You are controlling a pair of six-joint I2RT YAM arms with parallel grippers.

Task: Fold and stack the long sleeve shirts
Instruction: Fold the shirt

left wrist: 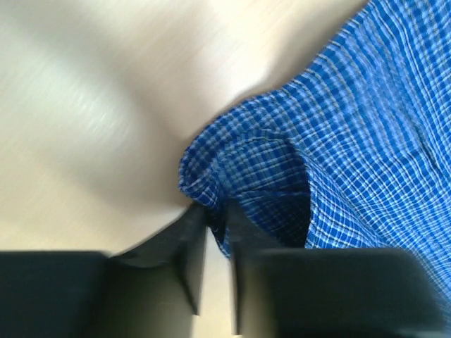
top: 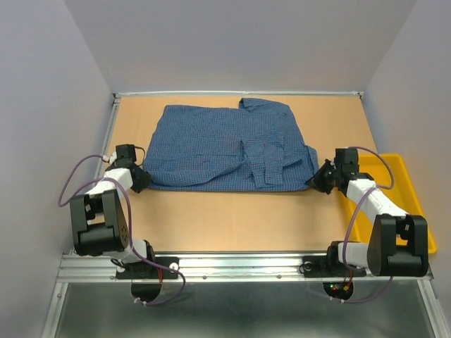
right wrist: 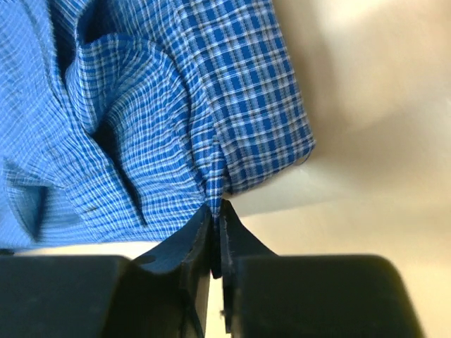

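One long sleeve shirt, blue fine-checked, lies spread and partly folded across the far half of the table, collar toward the back right. My left gripper is at its near left corner. In the left wrist view the jaws of the left gripper stand narrowly apart with a bunched edge of the shirt caught between the tips. My right gripper is at the near right corner. In the right wrist view the right gripper pinches a fold of the shirt tightly.
A yellow tray sits at the table's right edge, beside and partly under the right arm. Bare wooden tabletop runs between the shirt's near edge and the arm bases. Walls close in on the left, right and back.
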